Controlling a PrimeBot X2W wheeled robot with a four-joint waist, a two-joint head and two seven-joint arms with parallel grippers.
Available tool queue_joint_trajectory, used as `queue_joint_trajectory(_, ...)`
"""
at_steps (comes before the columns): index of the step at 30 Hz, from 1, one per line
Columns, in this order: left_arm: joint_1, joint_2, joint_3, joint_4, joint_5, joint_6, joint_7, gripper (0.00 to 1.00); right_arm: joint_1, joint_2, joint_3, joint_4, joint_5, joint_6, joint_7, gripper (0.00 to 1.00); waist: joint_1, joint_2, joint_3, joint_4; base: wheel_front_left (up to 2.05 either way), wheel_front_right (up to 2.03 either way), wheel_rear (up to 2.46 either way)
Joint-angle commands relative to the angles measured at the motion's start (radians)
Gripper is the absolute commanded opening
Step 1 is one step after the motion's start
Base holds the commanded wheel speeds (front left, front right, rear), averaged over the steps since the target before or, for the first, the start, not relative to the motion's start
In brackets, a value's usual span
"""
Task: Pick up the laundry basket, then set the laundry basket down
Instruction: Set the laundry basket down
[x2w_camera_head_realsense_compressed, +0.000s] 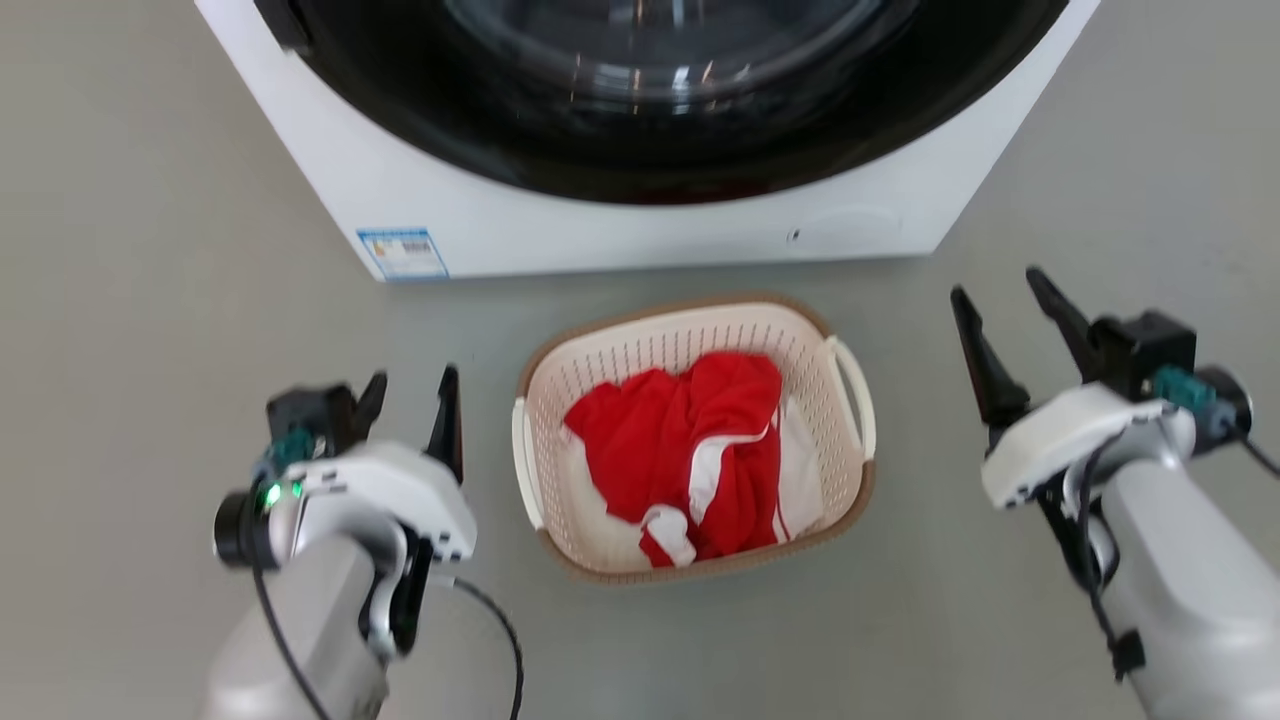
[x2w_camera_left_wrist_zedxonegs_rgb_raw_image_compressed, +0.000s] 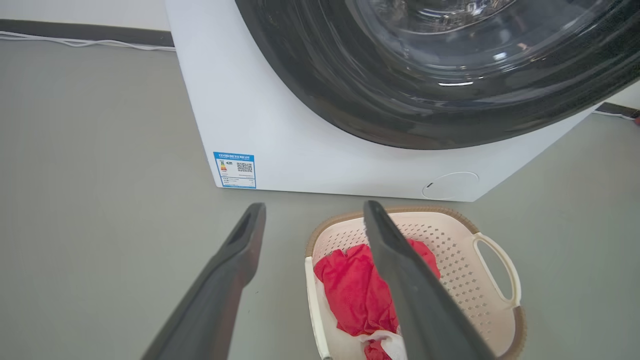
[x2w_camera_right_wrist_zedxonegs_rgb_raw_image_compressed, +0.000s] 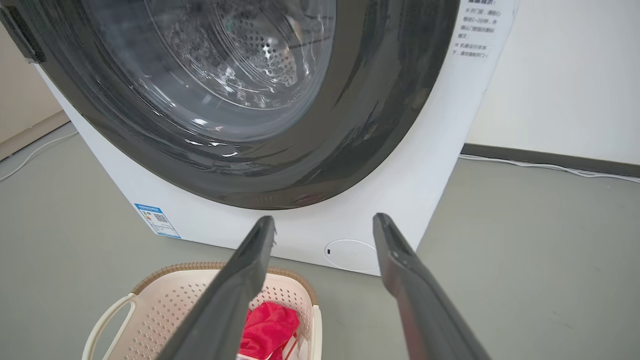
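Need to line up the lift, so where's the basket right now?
Head view, centre: the basket sits on the floor just before the washer, between the left gripper and right gripper.

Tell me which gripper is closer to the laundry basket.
The left gripper, open beside the laundry basket's left handle; the right gripper, also open, hangs farther off its side.

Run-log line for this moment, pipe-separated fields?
cream perforated plastic laundry basket: on grey floor before white washing machine, red-and-white cloth inside | left tool: open, no contact | right tool: open, no contact | stage: pre-grasp
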Motion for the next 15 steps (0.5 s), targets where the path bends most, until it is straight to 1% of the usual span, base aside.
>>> queue_joint_trajectory(1,0.019,0.031,0.046,-0.033,0.017,-0.003,-0.006,1.0,0.038,0.007,0.006,-0.03,-0.01,0.006,-0.011,1.0,0.0,0.0,-0.042,-0.009,0.0,0.0,0.0)
queue_joint_trajectory(3,0.066,0.034,0.08,-0.065,0.037,-0.006,-0.006,1.0,0.072,0.015,-0.008,-0.045,-0.019,0.006,-0.011,1.0,0.0,0.0,-0.066,-0.013,0.0,0.0,0.0)
queue_joint_trajectory(5,0.161,0.038,0.154,-0.141,0.073,-0.012,-0.006,1.0,0.139,0.032,-0.036,-0.08,-0.034,0.006,-0.011,1.0,0.0,0.0,-0.107,-0.02,0.0,0.0,0.0)
queue_joint_trajectory(10,0.282,0.036,0.221,-0.233,0.124,-0.032,-0.006,1.0,0.221,0.047,-0.072,-0.125,-0.051,0.006,-0.011,1.0,0.0,0.0,-0.158,-0.028,0.0,0.0,0.0)
queue_joint_trajectory(15,0.419,0.01,0.308,-0.344,0.174,-0.046,-0.006,1.0,0.317,0.068,-0.108,-0.189,-0.07,0.006,-0.011,1.0,0.0,0.0,-0.213,-0.041,0.0,0.0,0.0)
